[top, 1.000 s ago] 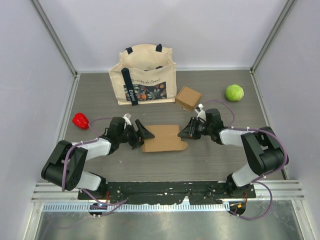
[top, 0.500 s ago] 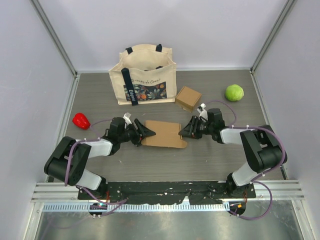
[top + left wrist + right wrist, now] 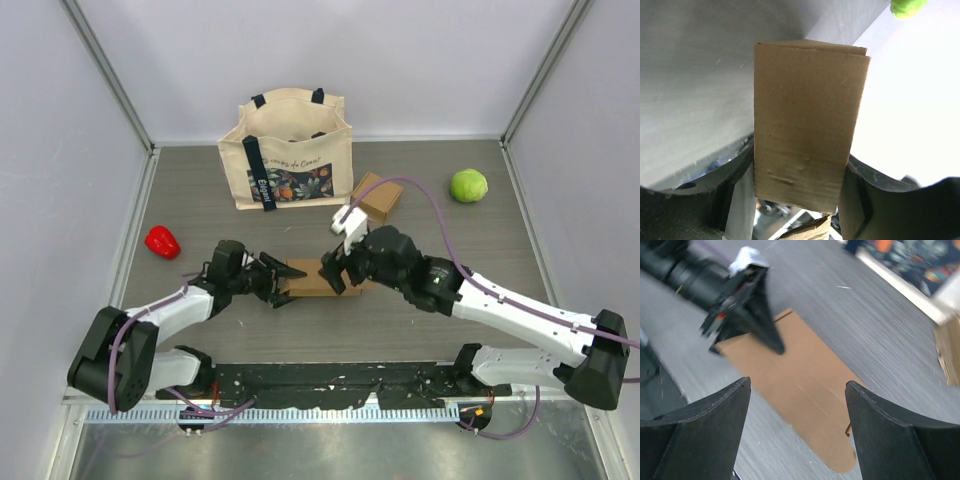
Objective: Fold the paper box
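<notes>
Paper box (image 3: pixel 312 281) first: it is a folded-up brown box shape at the middle of your bench (image 3: pixel 200 205), between the two arms and in front of the tote bag (image 3: pixel 288 150). Your left hand (image 3: pixel 278 283) holds its left end, a finger pressed to either side. Your right hand (image 3: pixel 335 272) hangs just above the box, fingers spread wide and gripping nothing. A small brown carton (image 3: pixel 377 196) stands behind the right hand. A green ball (image 3: pixel 469 185) sits far right and a red toy (image 3: pixel 161 241) far left.

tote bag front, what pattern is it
Dark floral print on the cream canvas tote bag, clearest in the top external view.
</notes>
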Robot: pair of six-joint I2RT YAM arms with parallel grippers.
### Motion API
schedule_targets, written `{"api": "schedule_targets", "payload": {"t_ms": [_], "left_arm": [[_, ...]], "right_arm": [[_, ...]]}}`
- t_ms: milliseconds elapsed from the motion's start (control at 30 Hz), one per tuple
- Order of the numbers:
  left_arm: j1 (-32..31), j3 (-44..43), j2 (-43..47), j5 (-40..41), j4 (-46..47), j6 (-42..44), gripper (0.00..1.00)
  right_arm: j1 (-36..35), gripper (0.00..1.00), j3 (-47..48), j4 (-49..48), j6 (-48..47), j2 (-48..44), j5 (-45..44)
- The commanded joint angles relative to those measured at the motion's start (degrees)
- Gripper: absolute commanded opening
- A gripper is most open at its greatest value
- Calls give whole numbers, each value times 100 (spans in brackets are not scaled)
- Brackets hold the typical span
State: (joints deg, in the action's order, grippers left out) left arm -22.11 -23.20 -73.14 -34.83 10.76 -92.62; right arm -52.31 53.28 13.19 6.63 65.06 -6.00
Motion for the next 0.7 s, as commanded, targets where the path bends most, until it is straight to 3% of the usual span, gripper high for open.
{"api": "schedule_targets", "payload": {"t_ms": [0,100,300,667], "left_arm": [[31,202,764,-621,-1426,-1476,58],[66,70,1335,-394,-2252,-1505,61],[84,-140,1496,-463,-2719,-1479,61],[75,-141,1672,-639,-2465,-1750,59]], "right_arm": [[-945,81,157,667,-2006,68,-112],[-1640,82,174,782,-2622,366,-761],[-1923,83,-10,326,-3010,586,-351],[-2169,83,-247,-712,-3450,1605,-1263]]}}
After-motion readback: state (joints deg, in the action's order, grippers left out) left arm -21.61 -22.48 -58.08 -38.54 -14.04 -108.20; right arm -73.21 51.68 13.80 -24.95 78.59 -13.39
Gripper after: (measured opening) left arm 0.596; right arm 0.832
